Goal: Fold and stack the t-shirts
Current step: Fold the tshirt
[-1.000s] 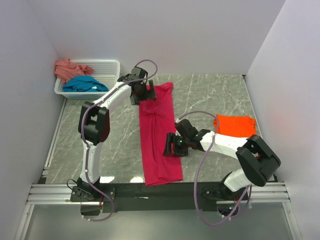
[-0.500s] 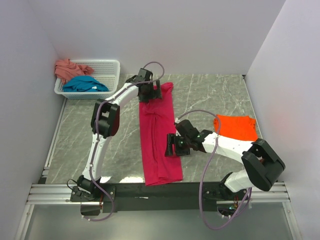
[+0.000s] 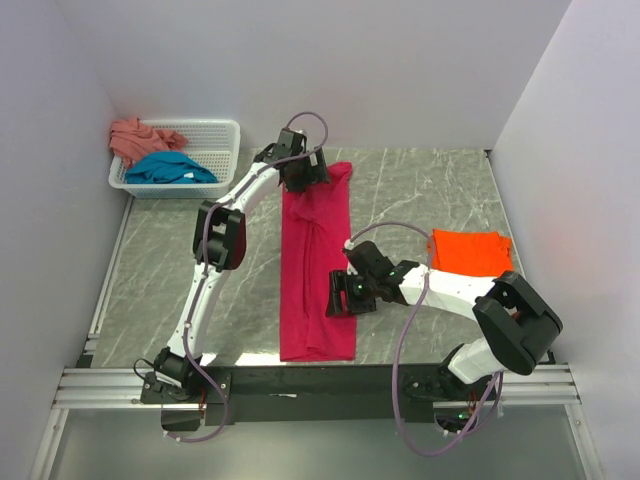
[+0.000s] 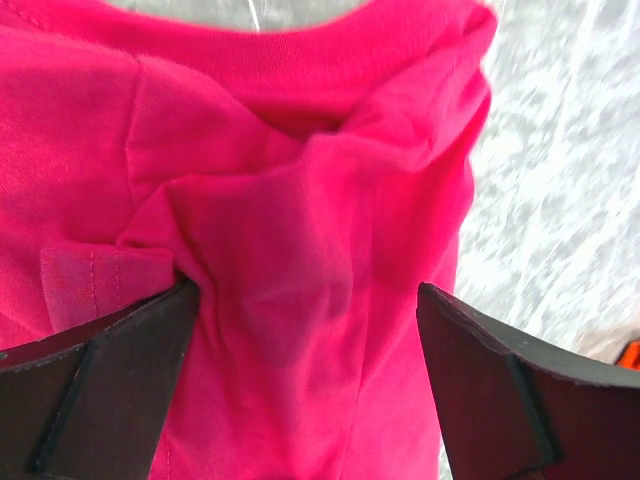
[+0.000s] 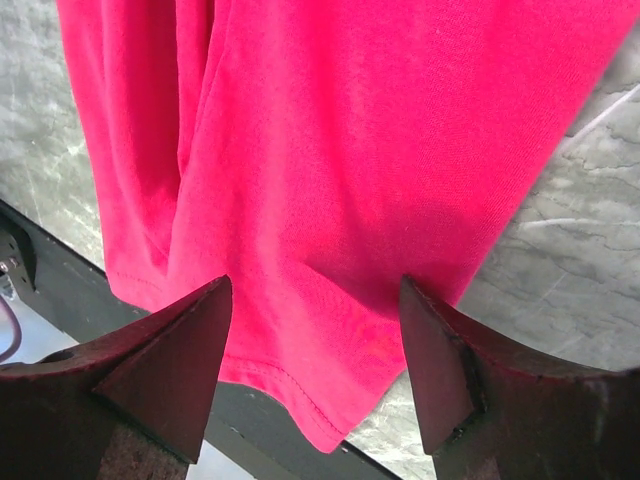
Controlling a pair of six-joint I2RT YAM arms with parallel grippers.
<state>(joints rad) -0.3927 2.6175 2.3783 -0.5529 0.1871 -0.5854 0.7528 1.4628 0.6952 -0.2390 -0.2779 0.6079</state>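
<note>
The left tool (image 3: 303, 170) sits at the far end of the magenta-red t-shirt (image 3: 315, 270), its jaws spread wide. In the left wrist view the left tool (image 4: 308, 300) has a rumpled bunch of cloth just below the collar between its dark fingers (image 4: 100, 380). One finger's tip lies against a fold, and the other stands clear over the shirt's side. The right tool (image 3: 340, 295) is low over the right side of the same shirt, nearer its hem, also spread wide. In the right wrist view the right tool (image 5: 315, 290) has flat cloth between its fingers (image 5: 450, 350) and nothing pinched.

The magenta-red t-shirt lies in the middle of the counter (image 3: 420, 190) as a long narrow strip. Its sides are folded inward, the collar is at the far end, and the hem reaches the near edge beside the black rail (image 3: 300, 380). A lengthwise crease runs down its left half.

The bright orange t-shirt (image 3: 470, 250) lies folded into a flat rectangle at the counter's right side, well apart from the strip and just beyond the right arm. The teal t-shirt (image 3: 168, 168) is crumpled inside the white mesh basket (image 3: 215, 135) at the far left corner. The salmon-pink t-shirt (image 3: 138, 135) is heaped behind it, spilling over the basket's far left rim. The counter is grey marbled stone, enclosed by plain white walls.
</note>
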